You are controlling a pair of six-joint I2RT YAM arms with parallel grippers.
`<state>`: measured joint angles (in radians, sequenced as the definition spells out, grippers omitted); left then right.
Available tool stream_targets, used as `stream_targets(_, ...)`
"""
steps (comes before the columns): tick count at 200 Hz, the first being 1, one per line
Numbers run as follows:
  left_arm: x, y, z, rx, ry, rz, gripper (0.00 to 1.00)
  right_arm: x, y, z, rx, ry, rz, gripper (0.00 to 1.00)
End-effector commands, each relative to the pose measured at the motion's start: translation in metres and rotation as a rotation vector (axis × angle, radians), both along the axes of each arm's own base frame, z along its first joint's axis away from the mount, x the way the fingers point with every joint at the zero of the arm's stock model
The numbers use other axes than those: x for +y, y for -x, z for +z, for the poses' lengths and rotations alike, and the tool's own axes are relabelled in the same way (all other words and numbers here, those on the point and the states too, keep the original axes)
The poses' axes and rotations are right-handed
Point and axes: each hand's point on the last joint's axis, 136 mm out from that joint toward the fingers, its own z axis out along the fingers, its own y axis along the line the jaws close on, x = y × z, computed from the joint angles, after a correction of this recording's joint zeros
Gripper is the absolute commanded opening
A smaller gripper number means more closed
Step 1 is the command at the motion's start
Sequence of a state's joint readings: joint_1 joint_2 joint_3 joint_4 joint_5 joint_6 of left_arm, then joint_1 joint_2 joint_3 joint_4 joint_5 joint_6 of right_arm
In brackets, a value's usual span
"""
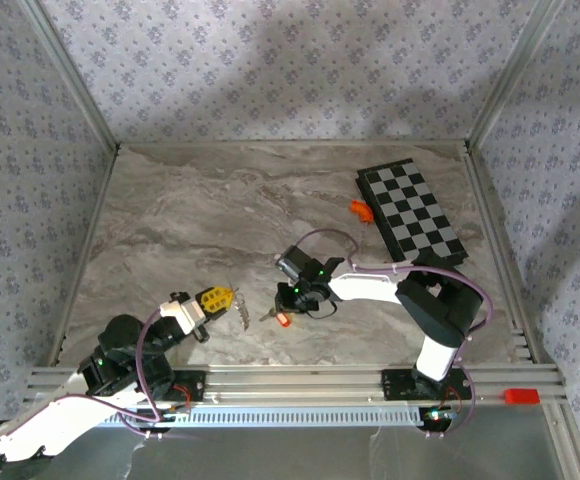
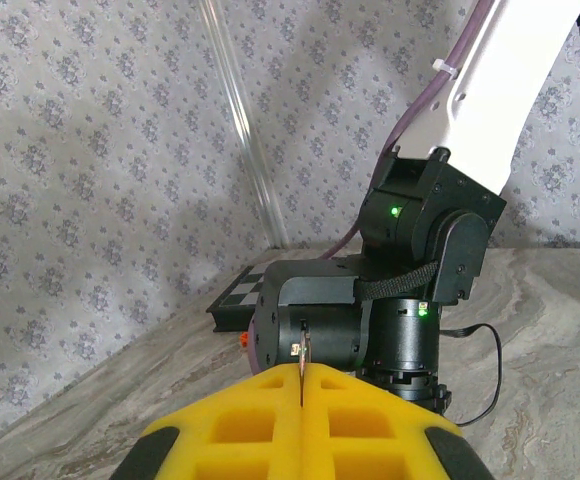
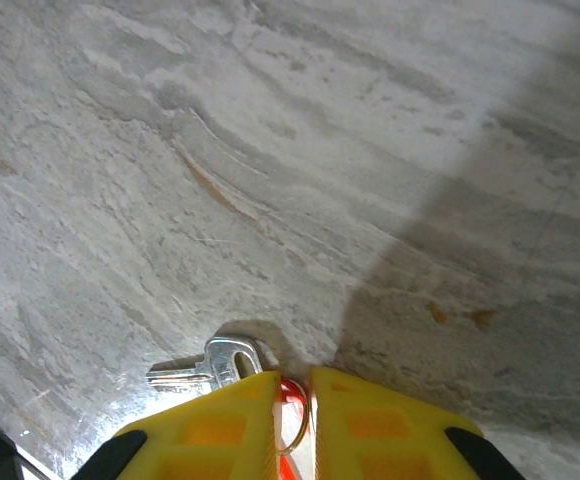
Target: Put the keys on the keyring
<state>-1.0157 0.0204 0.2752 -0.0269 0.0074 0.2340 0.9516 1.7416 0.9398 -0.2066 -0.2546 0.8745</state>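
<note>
One silver key (image 3: 220, 362), one keyring (image 3: 296, 428)

A small red-tagged silver key (image 3: 220, 362) lies flat on the marble table (image 3: 370, 150) near its front edge, its thin keyring (image 3: 300, 432) upright between the right gripper's closing fingers.

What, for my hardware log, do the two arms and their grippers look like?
Both the left arm and right arm have glossy white links between chunky black joints, with purple cables looping alongside. Small green lights glow on the right arm's joints. The left gripper and right gripper each have blocky yellow fingers with recessed square pockets and black edges.
</note>
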Motion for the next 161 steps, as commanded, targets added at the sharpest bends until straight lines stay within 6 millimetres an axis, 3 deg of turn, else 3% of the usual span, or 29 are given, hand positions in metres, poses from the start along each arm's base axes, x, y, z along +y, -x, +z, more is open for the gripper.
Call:
stream_targets(1, 0.003, 0.005, 0.013, -0.016, 0.047, -0.017, 0.0, 0.007, -0.003, 0.008, -0.034, -0.024, 0.014, 0.15)
stream_targets(114, 0.003, 0.005, 0.013, -0.017, 0.046, -0.017, 0.0, 0.002, 0.001, 0.008, -0.056, 0.009, 0.067, 0.04)
stream_targets(161, 0.003, 0.005, 0.013, -0.019, 0.047, -0.017, 0.0, -0.002, 0.002, 0.022, -0.152, 0.067, 0.191, 0.0)
